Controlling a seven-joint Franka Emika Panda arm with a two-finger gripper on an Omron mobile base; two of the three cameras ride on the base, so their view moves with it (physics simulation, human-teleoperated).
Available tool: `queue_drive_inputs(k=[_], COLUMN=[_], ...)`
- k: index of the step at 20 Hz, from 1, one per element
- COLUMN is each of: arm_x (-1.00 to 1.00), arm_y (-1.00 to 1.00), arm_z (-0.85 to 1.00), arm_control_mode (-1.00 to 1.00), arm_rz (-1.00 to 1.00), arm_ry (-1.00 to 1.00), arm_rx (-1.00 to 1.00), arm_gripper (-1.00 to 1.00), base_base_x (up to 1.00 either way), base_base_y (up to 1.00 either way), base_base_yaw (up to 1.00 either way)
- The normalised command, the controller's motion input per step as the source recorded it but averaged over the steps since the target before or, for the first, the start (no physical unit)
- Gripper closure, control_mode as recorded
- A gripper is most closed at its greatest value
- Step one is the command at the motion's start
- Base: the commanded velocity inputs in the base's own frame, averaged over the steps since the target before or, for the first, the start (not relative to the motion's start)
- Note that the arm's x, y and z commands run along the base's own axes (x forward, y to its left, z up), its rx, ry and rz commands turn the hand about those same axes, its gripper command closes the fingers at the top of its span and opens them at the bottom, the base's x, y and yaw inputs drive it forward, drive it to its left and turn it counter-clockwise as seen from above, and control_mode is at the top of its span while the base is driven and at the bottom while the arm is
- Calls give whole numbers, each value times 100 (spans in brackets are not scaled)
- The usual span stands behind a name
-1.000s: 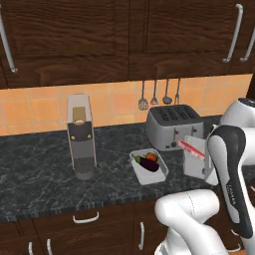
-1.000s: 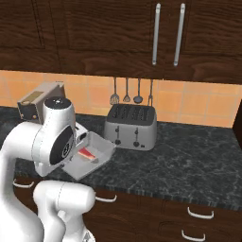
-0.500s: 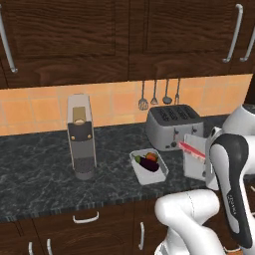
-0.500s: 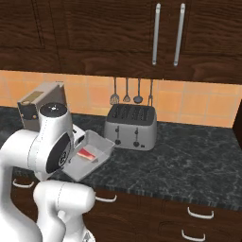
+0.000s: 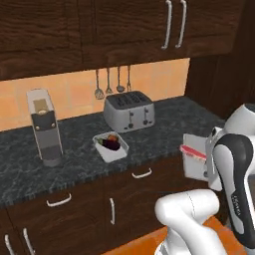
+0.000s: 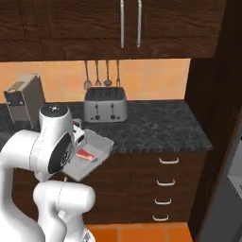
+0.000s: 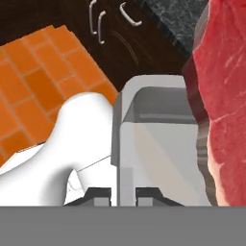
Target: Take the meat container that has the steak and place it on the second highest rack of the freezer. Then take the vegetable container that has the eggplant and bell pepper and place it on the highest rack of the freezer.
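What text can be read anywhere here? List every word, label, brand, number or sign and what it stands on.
None can be read.
The coffee machine carries a tan panel with no lettering that I can make out.
The toaster shows only dark slots and knobs, no brand.
The meat container with the steak, shut in the gripper, bears no label.

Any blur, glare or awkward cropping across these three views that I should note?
Left base view: evenly lit, no glare, the vegetable container sharp. Right base view: the meat container clear, right edge dark. Hand view: the steak is very close, cut off by the frame and slightly soft; the end effector grips the container's rim.
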Motion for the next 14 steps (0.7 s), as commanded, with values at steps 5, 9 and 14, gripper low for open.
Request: queue_drive_inputs(k=[5,9,14], arm_x=[0,0,0], arm_y=[0,0,0], arm_z=[0,0,0], arm_control_mode=[100,100,100], arm_rz=[0,0,0], arm_ry=[0,0,0], arm_rx=[0,0,0], arm_gripper=[100,100,100], base_base_x=[0,0,0], base_base_y=[0,0,-12], base_base_yaw=[-98,-96,-91])
